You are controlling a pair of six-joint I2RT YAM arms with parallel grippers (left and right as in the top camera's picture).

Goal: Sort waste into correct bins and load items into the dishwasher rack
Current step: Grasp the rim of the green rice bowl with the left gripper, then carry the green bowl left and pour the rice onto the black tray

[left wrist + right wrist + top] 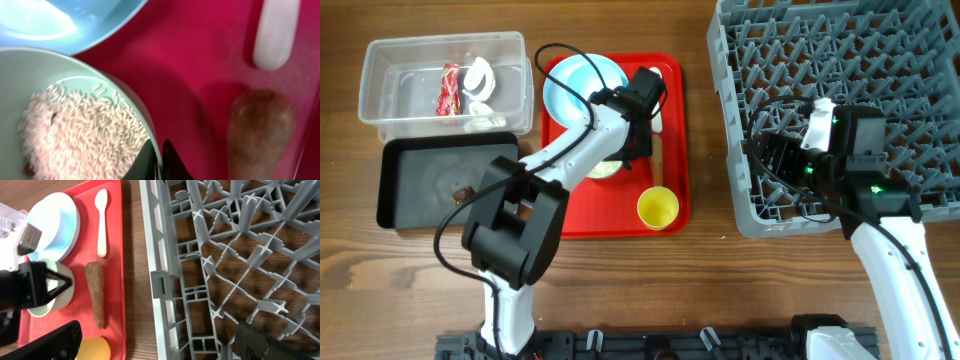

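— Now, about the left gripper [160,162]?
— Pinched tight on the rim of the pale bowl [30,70], with white rice-like crumbs [85,135] heaped inside. Sits on the red tray [190,75], just beside the light-blue plate [52,225].
— And the right gripper [157,327]?
— Spread wide, gripping nothing, hovering over the edge of the dishwasher rack [840,60].
— Anything else on that tray?
— Just the long brown object, white spoon [102,222] and yellow cup [658,207], all apart from the bowl.
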